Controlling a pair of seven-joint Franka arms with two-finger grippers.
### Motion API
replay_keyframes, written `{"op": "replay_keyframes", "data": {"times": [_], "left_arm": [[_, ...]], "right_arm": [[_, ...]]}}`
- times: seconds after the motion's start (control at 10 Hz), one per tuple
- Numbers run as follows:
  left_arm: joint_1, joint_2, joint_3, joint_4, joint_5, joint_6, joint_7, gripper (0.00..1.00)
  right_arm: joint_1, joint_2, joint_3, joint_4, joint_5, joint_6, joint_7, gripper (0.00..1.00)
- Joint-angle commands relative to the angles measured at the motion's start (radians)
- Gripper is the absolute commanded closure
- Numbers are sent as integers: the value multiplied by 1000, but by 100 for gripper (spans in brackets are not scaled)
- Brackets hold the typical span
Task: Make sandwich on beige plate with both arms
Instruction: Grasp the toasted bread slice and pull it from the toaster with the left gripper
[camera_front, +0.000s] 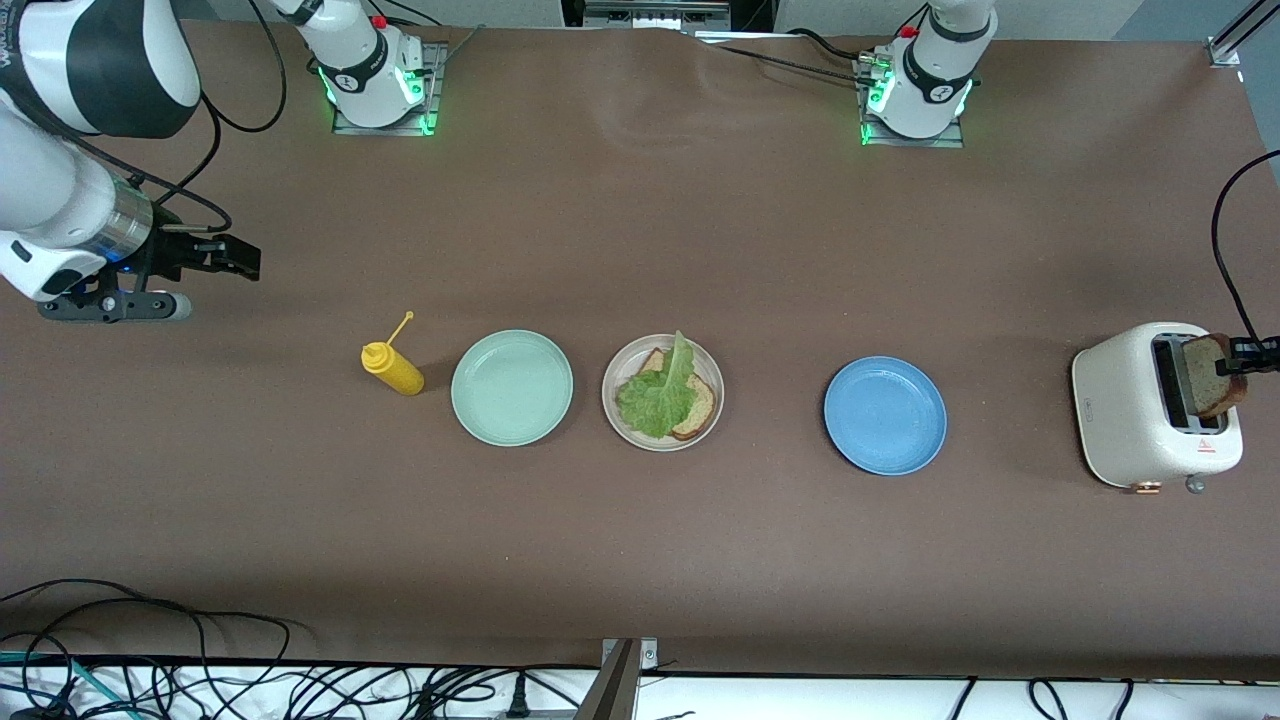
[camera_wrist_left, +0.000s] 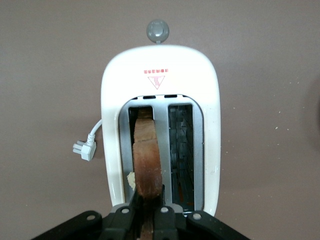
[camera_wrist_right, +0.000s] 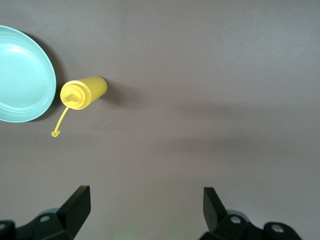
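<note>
1. Front view: the beige plate (camera_front: 663, 392) sits at the middle of the frame on the brown desk (camera_front: 640, 250). On it lies a bread slice (camera_front: 698, 403) with a lettuce leaf (camera_front: 659, 394) spread over most of it.
2. The mint plate (camera_front: 512, 387) lies just beside the beige plate toward the right arm's end of the desk. The yellow bottle (camera_front: 392, 366) stands upright next to the mint plate, cap open on its strap.
3. The blue plate (camera_front: 885, 415) lies right of centre in the frame, apart from the beige plate.
4. The white toaster (camera_front: 1135, 410) stands at the right edge of the frame, at the left arm's end of the desk.
5. The left gripper (camera_front: 1245, 352) is over the toaster, and its fingers (camera_wrist_left: 123, 220) are clamped on the second bread slice (camera_front: 1212, 375), which stands on edge partly out of one slot.
6. Left wrist view: that slice (camera_wrist_left: 147, 160) shows crust-on in one slot, the other slot is bare, and a white plug (camera_wrist_left: 84, 149) lies on the desk beside the toaster (camera_wrist_left: 160, 90).
7. The right gripper (camera_front: 222, 256) waits at the upper left of the front frame, over bare desk.
8. Right wrist view: its fingers (camera_wrist_right: 77, 205) stand wide apart with nothing between them. The bottle (camera_wrist_right: 84, 92) and the rim of the mint plate (camera_wrist_right: 25, 75) show in that frame's upper left.
</note>
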Motion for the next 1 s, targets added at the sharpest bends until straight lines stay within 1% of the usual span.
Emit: {"op": "replay_keyframes", "data": {"times": [0.0, 0.1, 0.2, 0.4, 0.5, 0.7, 0.8, 0.9], "left_arm": [[1, -59, -18, 74, -18, -117, 1, 100], [-4, -65, -30, 113, -16, -189, 7, 100], [-4, -75, -69, 155, -12, -256, 8, 100], [-2, -92, -161, 178, -13, -342, 8, 100], [-2, -96, -215, 180, -24, -361, -1, 100], [-4, -82, -313, 157, -24, -363, -3, 100], [-21, -54, -347, 149, -29, -366, 5, 100], [-57, -30, -376, 149, -56, -384, 7, 100]], "right_arm": [[-1, -18, -5, 3, 2, -21, 2, 0], [-3, -16, -13, 6, 2, -19, 0, 0], [-3, -15, -28, 4, 2, -10, 2, 0], [-3, -16, -31, 6, 5, -18, 17, 0], [-3, -16, -33, 15, 5, -19, 17, 0], [-3, -9, -31, 85, 5, -54, 6, 0], [-5, -10, -33, 139, 3, -106, 9, 0], [-6, -4, -36, 174, 3, -127, 6, 0]]}}
